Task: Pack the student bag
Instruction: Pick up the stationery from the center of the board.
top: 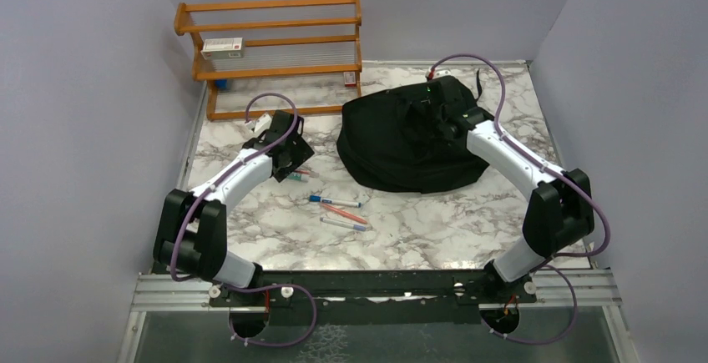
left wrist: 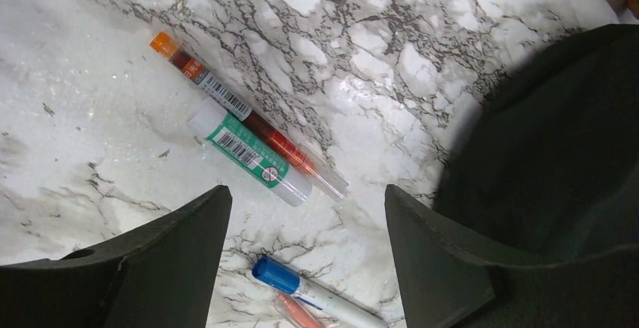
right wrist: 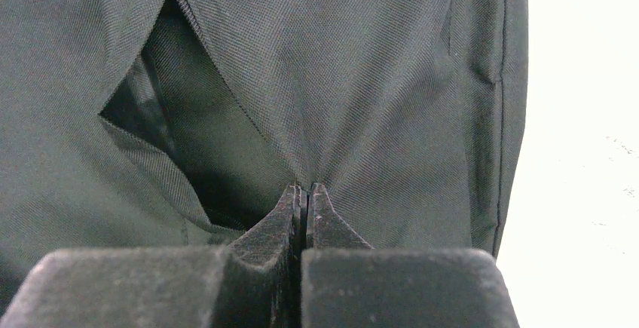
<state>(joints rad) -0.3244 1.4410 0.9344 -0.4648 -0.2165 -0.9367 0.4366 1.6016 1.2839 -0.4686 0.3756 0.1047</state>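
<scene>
Nearby, pens beside student bag

A: Where could a hand pass on the white marbled surface?

B: From 4 to 8 o'clock it lies bare. At the centre, a blue-capped white pen and two thin pens lie loose.

A: Farther back?

B: The large black soft fabric backpack fills 12 to 2 o'clock, with the right hand pinched on its cloth. An orange wooden slatted rack blocks 10 to 11, leaving only a narrow gap between them. At 9 o'clock the left hand hangs, jaws spread, over a green-labelled glue stick touching an orange-capped tube.
</scene>
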